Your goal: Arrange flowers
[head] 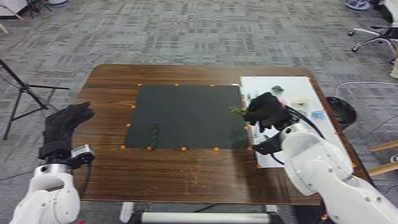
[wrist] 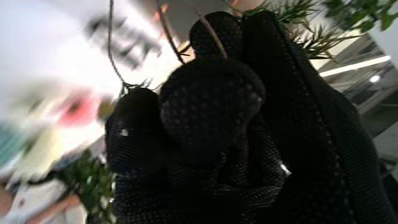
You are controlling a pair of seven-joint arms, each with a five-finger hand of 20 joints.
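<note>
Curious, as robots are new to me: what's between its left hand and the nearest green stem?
From the left hand, the head view shows brown tabletop, orange marks, then dark mat before the green stem.

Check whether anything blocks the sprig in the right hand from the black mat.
Nothing visible does. The right hand holds the leafy sprig at the right edge of the black mat; the other green stem lies near the mat's left side, off that path.

R hand (head: 265,110) pinched, L hand (head: 62,126) relaxed
</note>
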